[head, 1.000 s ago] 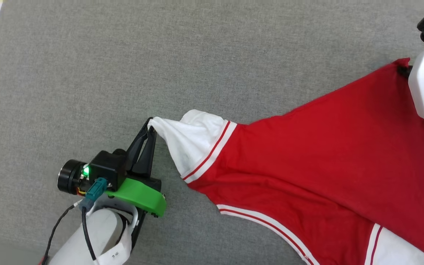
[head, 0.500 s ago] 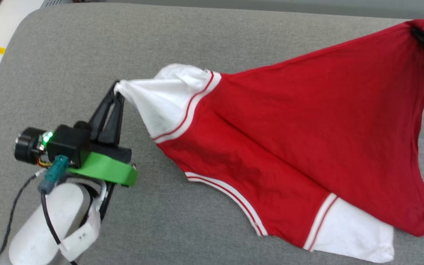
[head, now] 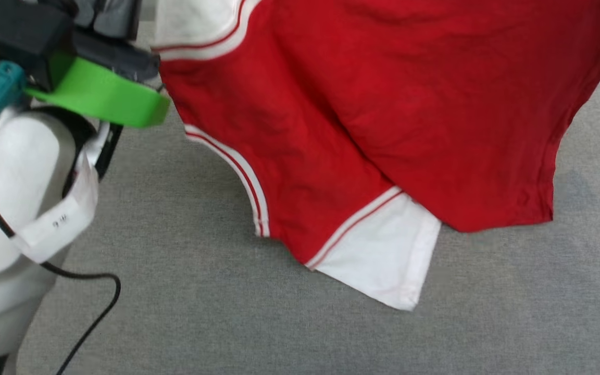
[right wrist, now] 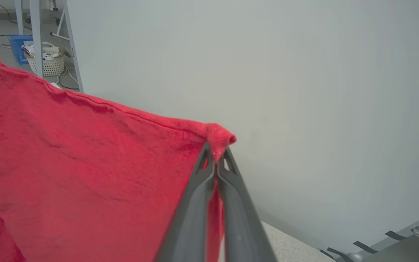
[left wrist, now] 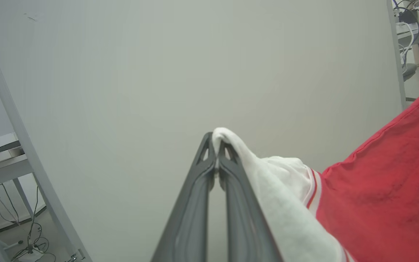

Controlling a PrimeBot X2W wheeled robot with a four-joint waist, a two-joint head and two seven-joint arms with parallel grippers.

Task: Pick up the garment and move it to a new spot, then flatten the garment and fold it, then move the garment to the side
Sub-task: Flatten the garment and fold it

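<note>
**A:** Where is the garment (head: 383, 104) right now?

**B:** I'm holding it up, spread over the grey bench (head: 227, 323). My left jaws are pinching the white sleeve (left wrist: 256, 167) and my right jaws are clamping a red corner (right wrist: 221, 140).

**A:** How far along are you?

**B:** I'm judging the pickup done and the carry underway. Laying it down, flattening, folding and moving it aside are all waiting.

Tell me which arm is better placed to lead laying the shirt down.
Left, probably: the left gripper pinches the white sleeve tip of the garment, with the neckline trim hanging nearer its side. The right gripper holds a red corner; both should move together.
</note>
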